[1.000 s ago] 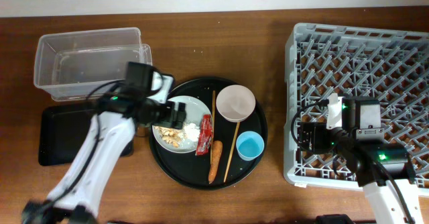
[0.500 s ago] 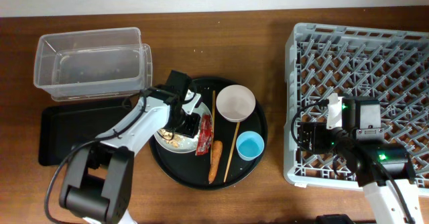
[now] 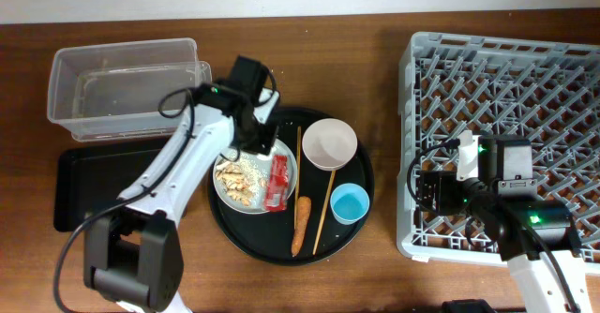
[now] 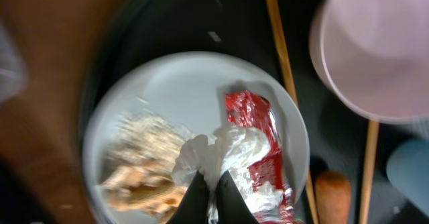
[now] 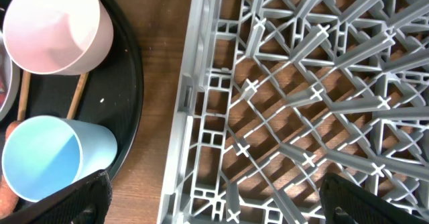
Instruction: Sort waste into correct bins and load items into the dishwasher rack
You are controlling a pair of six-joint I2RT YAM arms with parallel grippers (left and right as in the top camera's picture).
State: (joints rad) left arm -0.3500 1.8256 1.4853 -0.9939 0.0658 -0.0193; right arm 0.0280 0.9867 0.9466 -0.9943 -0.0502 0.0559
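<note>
In the left wrist view my left gripper [image 4: 211, 198] is shut on the white crumpled tissue [image 4: 224, 150], over the pale grey plate [image 4: 174, 90]. The red wrapper [image 4: 258, 113] lies partly under the tissue, with beige scraps [image 4: 141, 163] to its left. From overhead the left gripper [image 3: 258, 142] sits above the plate [image 3: 246, 201], covering the tissue. Around it on the round tray are the wrapper [image 3: 277, 182], carrot [image 3: 300, 225], chopsticks [image 3: 322, 215], bowl [image 3: 329, 142] and blue cup [image 3: 350, 203]. My right gripper [image 5: 214, 207] hangs open over the rack's [image 5: 301, 83] left edge, holding nothing.
The clear tub [image 3: 127, 88] stands at the back left, with the shallow black rectangular tray [image 3: 89, 189] in front of it. The grey dishwasher rack [image 3: 506, 135] fills the right side. The round black tray [image 3: 361, 233] carries the dishes.
The left gripper has closed on the tissue over the plate, and its arm has swung toward the back. The red wrapper now lies further onto the plate. The right arm is still.
</note>
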